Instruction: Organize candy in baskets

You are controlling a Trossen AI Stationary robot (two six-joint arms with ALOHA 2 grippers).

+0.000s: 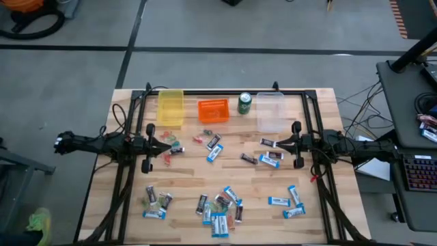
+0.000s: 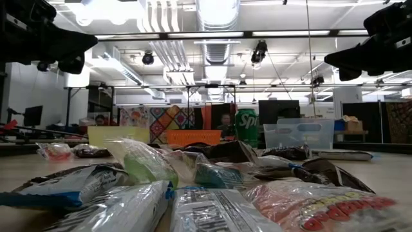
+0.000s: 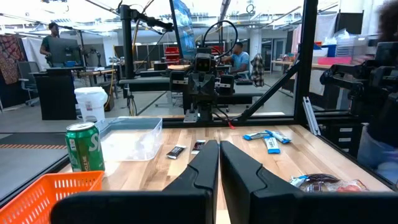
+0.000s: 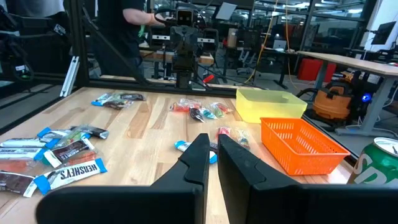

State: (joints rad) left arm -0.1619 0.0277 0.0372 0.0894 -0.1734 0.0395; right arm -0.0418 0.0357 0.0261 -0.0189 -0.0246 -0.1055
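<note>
Three baskets stand in a row along the table's far edge: a yellow one (image 1: 171,107), an orange one (image 1: 213,111) and a clear one (image 1: 270,111). Wrapped candy lies loose on the wood, with a cluster near the front edge (image 1: 220,208), smaller groups at front left (image 1: 157,203) and front right (image 1: 287,201), and pieces in the middle (image 1: 214,147). My left gripper (image 1: 166,145) hovers level at the table's left side, shut and holding nothing (image 3: 219,144). My right gripper (image 1: 276,143) hovers level at the right side, also shut and holding nothing (image 4: 212,138).
A green soda can (image 1: 245,103) stands between the orange and clear baskets. Black frame rails (image 1: 225,91) run along the table's far edge and sides. People sit at desks in the room beyond the table. A side desk with a keyboard (image 1: 418,171) stands at the right.
</note>
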